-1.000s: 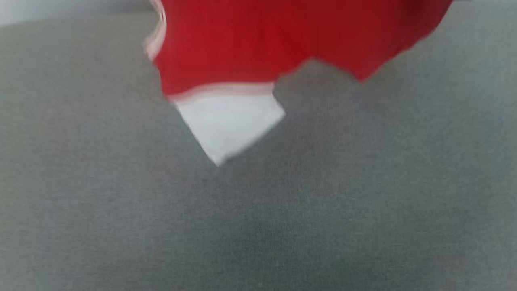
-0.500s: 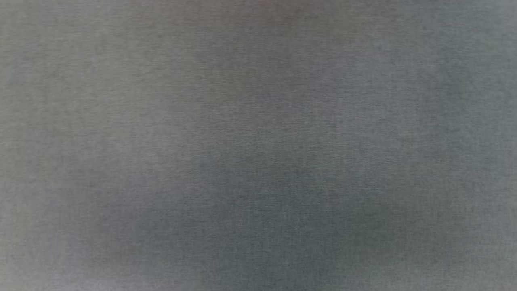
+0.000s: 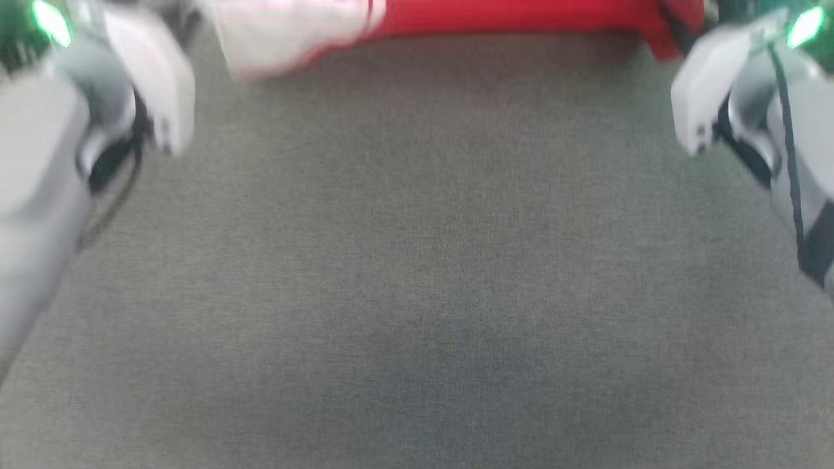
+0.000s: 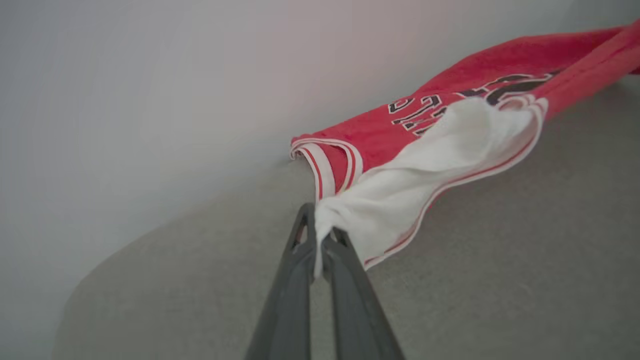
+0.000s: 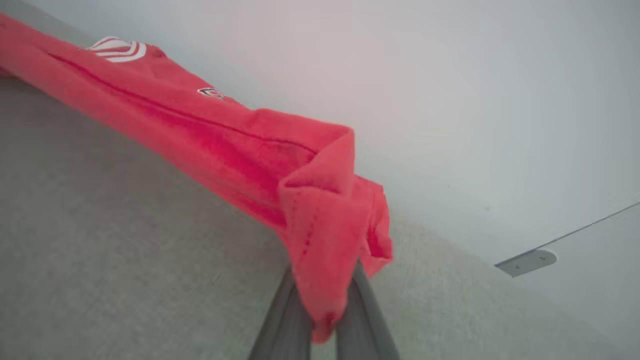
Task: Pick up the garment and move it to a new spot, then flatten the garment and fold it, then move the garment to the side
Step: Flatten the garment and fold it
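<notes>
The red jersey-style T-shirt with white short sleeves is stretching between 2 grippers along the far edge of the grey fabric-covered surface, beside the pale wall. The left gripper is clenching a white sleeve, and the right gripper is clenching bunched red cloth. The T-shirt is looking light and limp, so these end holds are probably suiting it. Open room is lying nearer the robot.

garment: red, white sleeve, top edge | left arm: far left | right arm: far right | grey surface: below
</notes>
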Robot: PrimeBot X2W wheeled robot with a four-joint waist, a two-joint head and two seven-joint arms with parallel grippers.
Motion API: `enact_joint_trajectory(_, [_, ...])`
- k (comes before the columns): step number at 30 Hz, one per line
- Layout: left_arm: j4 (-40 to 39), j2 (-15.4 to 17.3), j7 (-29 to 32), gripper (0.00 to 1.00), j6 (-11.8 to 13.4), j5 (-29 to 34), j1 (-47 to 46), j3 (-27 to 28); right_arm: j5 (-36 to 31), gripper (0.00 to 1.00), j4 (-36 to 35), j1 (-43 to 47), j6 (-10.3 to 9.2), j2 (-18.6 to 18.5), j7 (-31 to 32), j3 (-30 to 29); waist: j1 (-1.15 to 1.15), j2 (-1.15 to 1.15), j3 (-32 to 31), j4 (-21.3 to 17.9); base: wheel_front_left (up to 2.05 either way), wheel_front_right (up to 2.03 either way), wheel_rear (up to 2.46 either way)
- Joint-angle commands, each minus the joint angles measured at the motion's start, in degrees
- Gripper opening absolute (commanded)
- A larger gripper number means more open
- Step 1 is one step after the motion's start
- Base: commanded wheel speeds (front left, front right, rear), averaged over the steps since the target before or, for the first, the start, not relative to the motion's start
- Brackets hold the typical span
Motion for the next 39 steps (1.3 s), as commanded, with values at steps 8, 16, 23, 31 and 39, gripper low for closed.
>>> enact_joint_trajectory(8, [-19.0, 9.5, 7.1, 0.0, 5.2, -10.5, 24.4, -1.4, 13.2, 0.0, -15.6, 17.4, -0.14, -10.1, 4.6, 6.8, 0.0, 0.0, -7.8, 1.5, 0.0, 0.0, 0.0])
enact_joint_trajectory(16, [-39.1, 16.9, 8.3, 0.0, 17.1, -15.8, 41.4, -1.9, 19.1, 0.0, -26.7, 29.1, -0.14, -17.7, 6.1, 9.1, 0.0, 0.0, -10.6, 1.7, 0.0, 0.0, 0.0])
enact_joint_trajectory(23, [-53.1, 22.1, 8.8, 0.0, 25.9, -18.9, 52.6, -3.2, 22.0, 0.0, -34.2, 39.0, -0.14, -22.3, 6.4, 7.8, 0.0, 0.0, -11.6, 1.8, 0.0, 0.0, 0.0])
enact_joint_trajectory(31, [-61.3, 24.8, 9.3, 0.0, 32.8, -23.3, 61.5, -4.4, 22.3, 0.0, -40.8, 49.6, -0.14, -25.9, 6.2, 6.9, 0.0, 0.0, -11.8, 1.5, 0.0, 0.0, 0.0])
enact_joint_trajectory(39, [-65.5, 27.6, 9.8, 0.0, 35.3, -22.4, 62.1, -4.0, 22.6, 0.0, -43.3, 54.2, -0.14, -25.8, 5.3, 2.7, 0.0, 0.0, -11.9, 0.2, 0.0, 0.0, 0.0])
